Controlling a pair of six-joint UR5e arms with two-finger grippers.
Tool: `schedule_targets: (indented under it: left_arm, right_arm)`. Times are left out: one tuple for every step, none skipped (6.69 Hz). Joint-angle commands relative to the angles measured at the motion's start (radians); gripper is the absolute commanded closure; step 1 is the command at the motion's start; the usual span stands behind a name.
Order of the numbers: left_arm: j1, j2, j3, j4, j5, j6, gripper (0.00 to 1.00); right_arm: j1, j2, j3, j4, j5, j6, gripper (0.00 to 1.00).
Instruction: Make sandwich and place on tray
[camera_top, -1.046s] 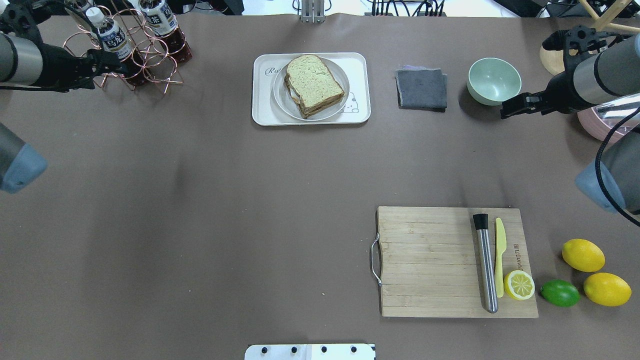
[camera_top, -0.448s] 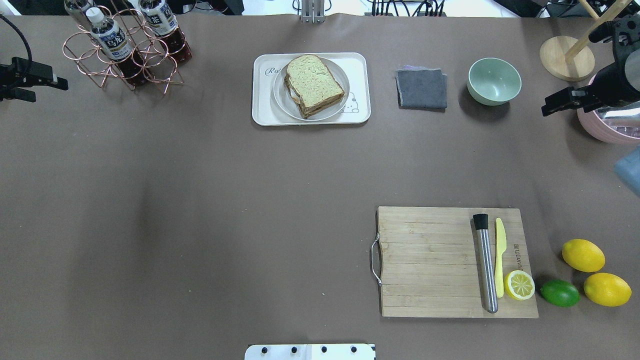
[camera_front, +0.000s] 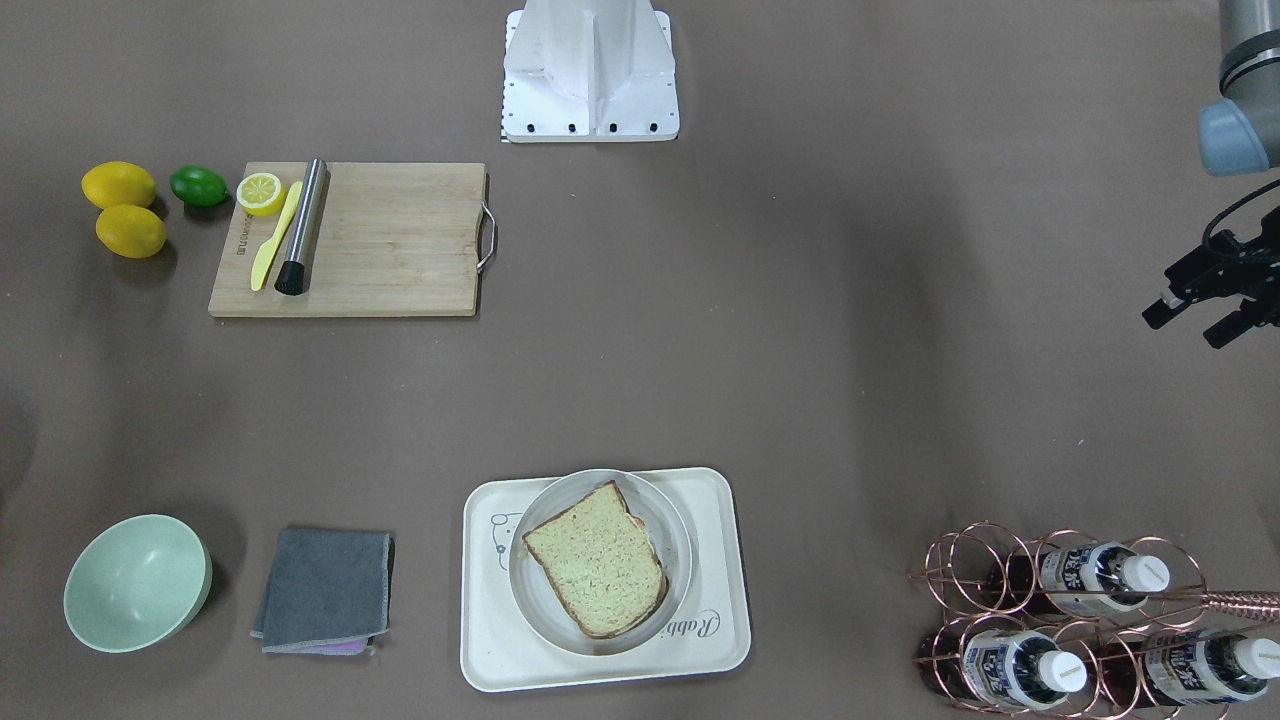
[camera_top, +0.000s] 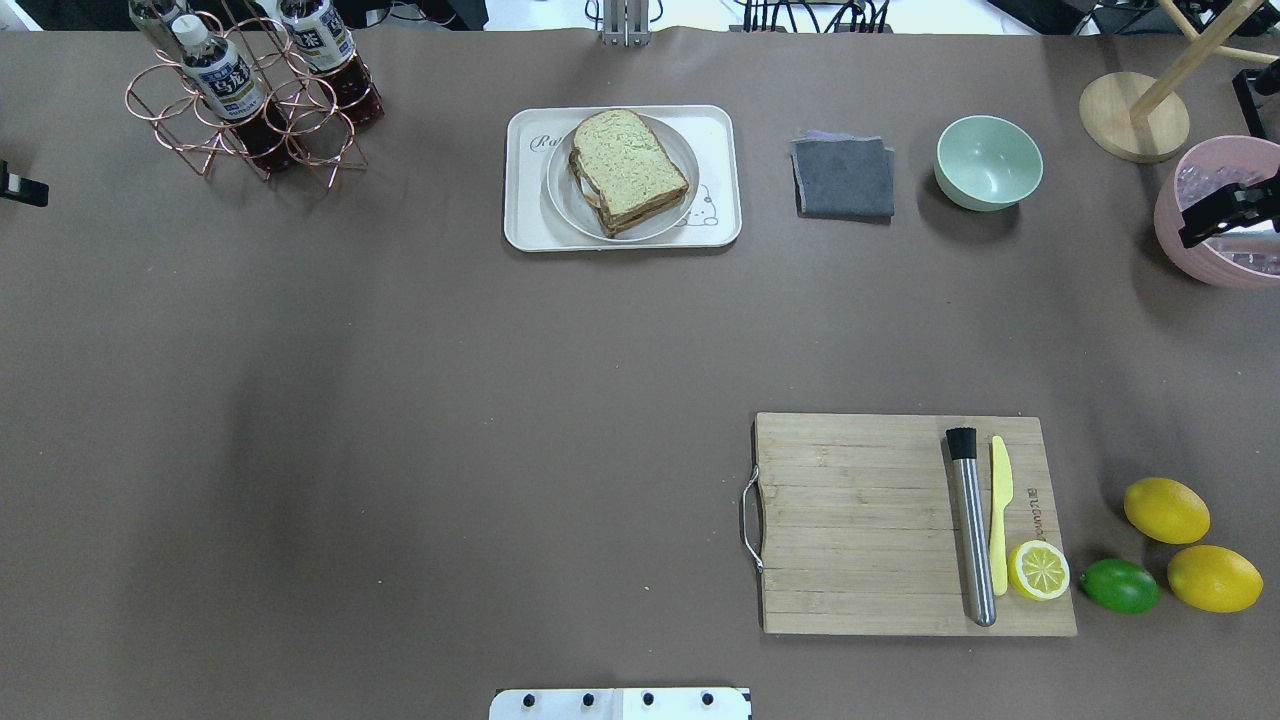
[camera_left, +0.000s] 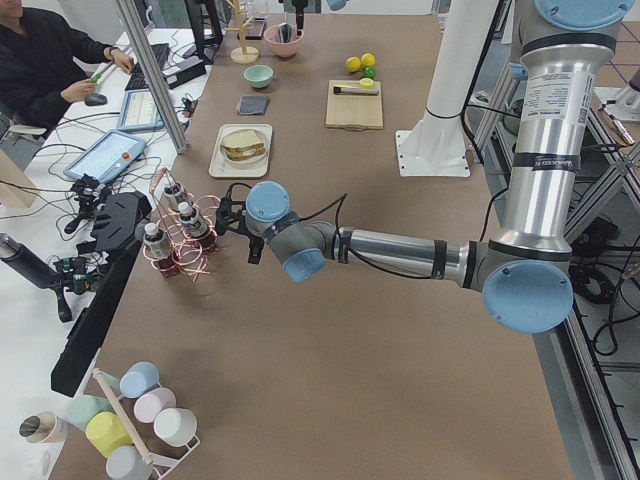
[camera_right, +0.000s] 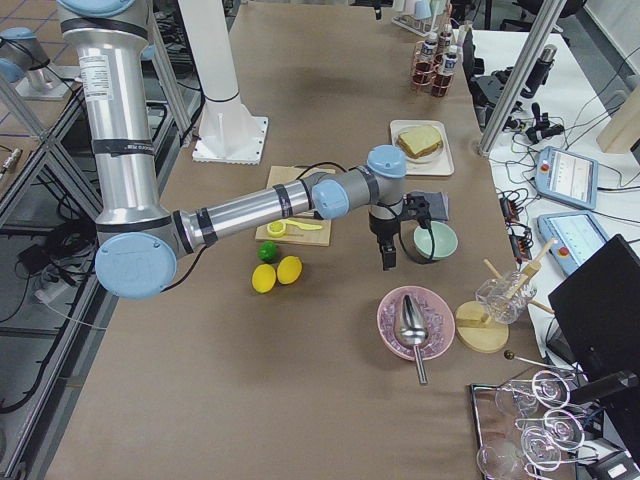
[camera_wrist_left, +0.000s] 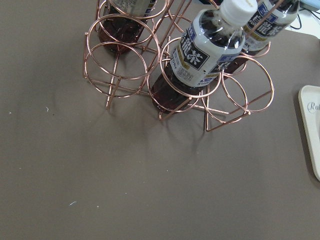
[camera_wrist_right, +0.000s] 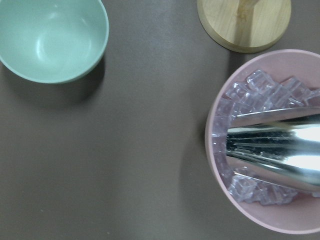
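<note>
Front-on and from the left are we seeing the left gripper (camera_front: 1186, 327) gaping; right gripper (camera_top: 1200, 226), cannot tell; the sandwich (camera_top: 628, 165) is pointing its long axis far, slightly left

wide gaps between rack (camera_top: 325, 145), tray (camera_top: 528, 218), cloth (camera_top: 843, 178)

You'll see the left hand (camera_front: 1188, 322) has drawn back from the copper wire bottle rack (camera_top: 240, 110) to the left edge of the overhead view, leaving only a sliver in sight. The right hand (camera_top: 1195, 228) has pulled away from the pale green bowl (camera_top: 988, 162) and now hangs over the pink bowl of ice cubes (camera_top: 1200, 268).
</note>
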Motion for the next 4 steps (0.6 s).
schedule_targets:
  left_arm:
    - [-0.032,0.04,0.02,-0.002,-0.01,0.064,0.02]
    - [-0.081,0.108,0.003,-0.016,-0.022,0.076,0.02]
    - [-0.082,0.109,0.005,-0.007,-0.022,0.096,0.02]
    - [-0.086,0.112,0.003,0.054,-0.018,0.17,0.02]
  right_arm:
    - [0.028,-0.023,-0.005,-0.056,0.0,-0.115,0.0]
    - [0.031,-0.043,0.001,-0.052,-0.002,-0.115,0.0]
    - [0.031,-0.051,0.001,-0.049,-0.002,-0.116,0.0]
    - [0.04,-0.052,-0.001,-0.049,-0.002,-0.116,0.0]
